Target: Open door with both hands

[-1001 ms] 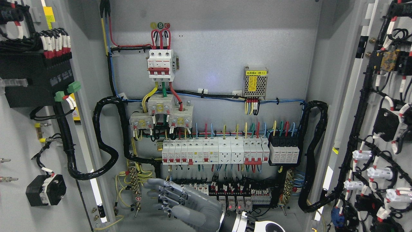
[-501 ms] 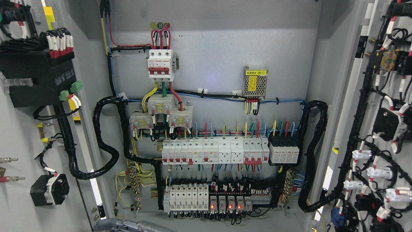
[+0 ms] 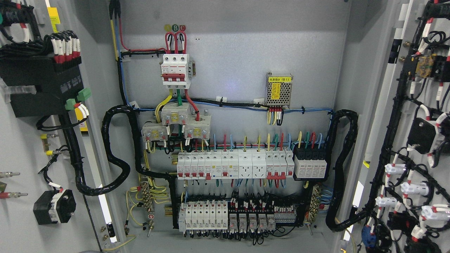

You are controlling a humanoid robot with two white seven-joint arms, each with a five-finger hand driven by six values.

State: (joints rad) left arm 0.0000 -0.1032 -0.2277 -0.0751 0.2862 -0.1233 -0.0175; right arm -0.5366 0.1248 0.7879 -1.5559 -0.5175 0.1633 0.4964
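Both doors of the grey electrical cabinet stand wide open. The left door (image 3: 21, 158) shows its inner face at the picture's left, with black units and wiring mounted on it. The right door (image 3: 418, 140) shows its inner face at the right, with black cable looms and white connectors. Between them the cabinet's back panel (image 3: 239, 45) is in full view, with a red-and-white main breaker (image 3: 175, 70) and rows of white breakers (image 3: 233, 165). Neither of my hands is in view.
A small power supply with a yellow label (image 3: 279, 89) sits at the upper right of the panel. Thick black cable conduits (image 3: 116, 151) loop at both sides of the interior. A row of relays (image 3: 246, 219) lies along the bottom.
The grey hand that was in front of the lower breakers one second ago dropped to the bottom edge and has now left the view. The left door swung slightly back towards closed.
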